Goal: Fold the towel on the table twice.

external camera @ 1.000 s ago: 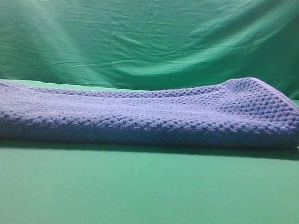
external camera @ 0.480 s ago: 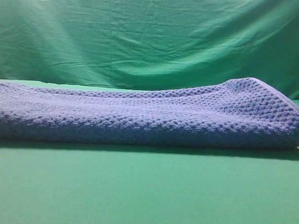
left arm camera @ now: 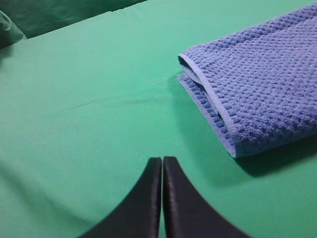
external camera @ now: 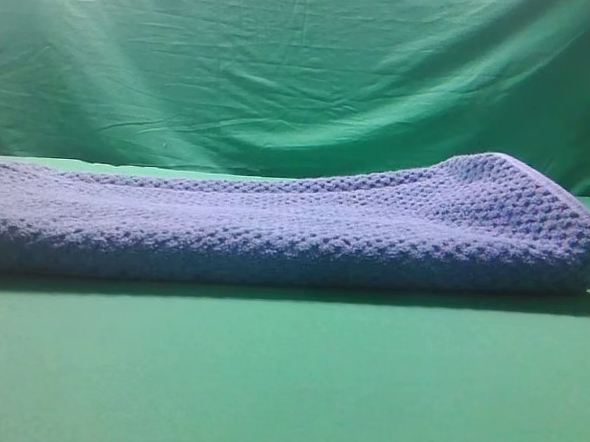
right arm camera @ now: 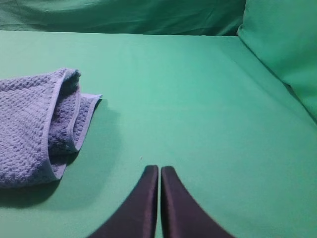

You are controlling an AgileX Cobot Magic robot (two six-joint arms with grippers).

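While folded into stacked layers, the blue-grey waffle-knit towel point(external camera: 294, 231) is seen lying flat across the bright green worktop point(external camera: 285, 381), stretching from the left edge of the exterior view to a rounded fold near the right edge. A thin pale hem is visible along its edges in both wrist views, where the layers are shown one upon another. Both arms are held clear of the cloth. The left claw point(left arm camera: 162, 166) is pictured closed, its two dark fingers pressed together and gripping nothing, above bare worktop with the towel's end up and to its right. The right claw point(right arm camera: 159, 173) is likewise closed and empty, the towel's other end lying to its left. A wrinkled green backdrop cloth point(external camera: 304, 71) is hung behind.
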